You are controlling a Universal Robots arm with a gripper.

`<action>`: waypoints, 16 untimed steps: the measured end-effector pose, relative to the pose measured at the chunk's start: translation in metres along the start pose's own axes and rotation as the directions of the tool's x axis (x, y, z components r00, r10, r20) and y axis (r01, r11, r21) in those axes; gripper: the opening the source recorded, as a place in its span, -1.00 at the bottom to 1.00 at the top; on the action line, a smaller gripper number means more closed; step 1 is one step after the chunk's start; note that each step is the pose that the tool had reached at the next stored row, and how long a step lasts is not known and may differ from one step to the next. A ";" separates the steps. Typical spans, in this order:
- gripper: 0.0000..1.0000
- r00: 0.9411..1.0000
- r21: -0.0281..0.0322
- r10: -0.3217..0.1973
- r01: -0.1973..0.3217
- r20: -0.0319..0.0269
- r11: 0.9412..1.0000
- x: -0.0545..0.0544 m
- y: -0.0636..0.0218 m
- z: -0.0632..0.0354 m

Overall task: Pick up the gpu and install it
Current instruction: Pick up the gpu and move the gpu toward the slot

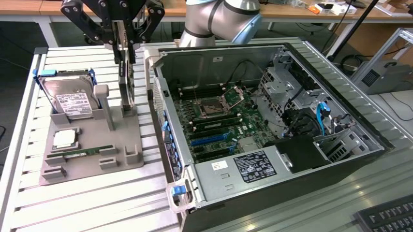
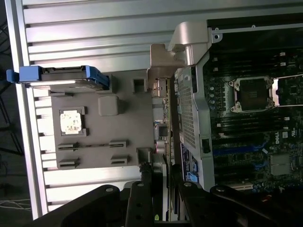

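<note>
Exterior view first: the black two-finger gripper (image 1: 124, 46) sits over the thin green-and-black gpu card (image 1: 126, 79). The card stands edge-on at the corner of the grey plastic holder tray (image 1: 90, 166) nearest the open black computer case (image 1: 271, 145), just beside its wall. The fingers look pinched onto the card's upper edge, one each side. The danger, I'd say, is a tilted card snagging its slot or clipping that case wall; a grip on so thin an edge could also let it swivel. The card's lower edge merges with the grey post, so whether it is seated or lifted, I can't call.

Wrist view now: the fingers (image 2: 142, 189) bracket the card (image 2: 163, 137) closely. The silver hard drive in its blue bracket (image 2: 61, 78) stands at the tray's opposite corner, well apart. The contact pads are lost in shadow, and the finger bodies cover the card's near end.
</note>
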State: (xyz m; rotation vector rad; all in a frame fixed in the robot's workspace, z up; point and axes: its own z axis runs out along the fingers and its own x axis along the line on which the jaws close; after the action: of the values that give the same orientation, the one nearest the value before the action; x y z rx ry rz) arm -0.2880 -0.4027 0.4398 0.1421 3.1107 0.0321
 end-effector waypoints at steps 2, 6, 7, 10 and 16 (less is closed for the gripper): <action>-0.47 1.000 0.000 0.000 0.000 0.000 1.000 0.000 -0.0001 0.0000; -0.47 1.000 0.000 0.000 0.000 0.000 1.000 -0.001 -0.0003 0.0000; -0.47 1.000 0.000 0.000 0.000 0.000 1.000 -0.002 -0.0004 0.0000; -0.47 1.000 0.000 0.000 0.000 0.000 1.000 -0.003 -0.0008 0.0001; -0.47 1.000 0.000 0.000 0.000 0.000 1.000 -0.005 -0.0008 0.0001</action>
State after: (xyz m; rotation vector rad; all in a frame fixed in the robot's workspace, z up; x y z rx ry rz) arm -0.2830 -0.4040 0.4399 0.1422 3.1108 0.0321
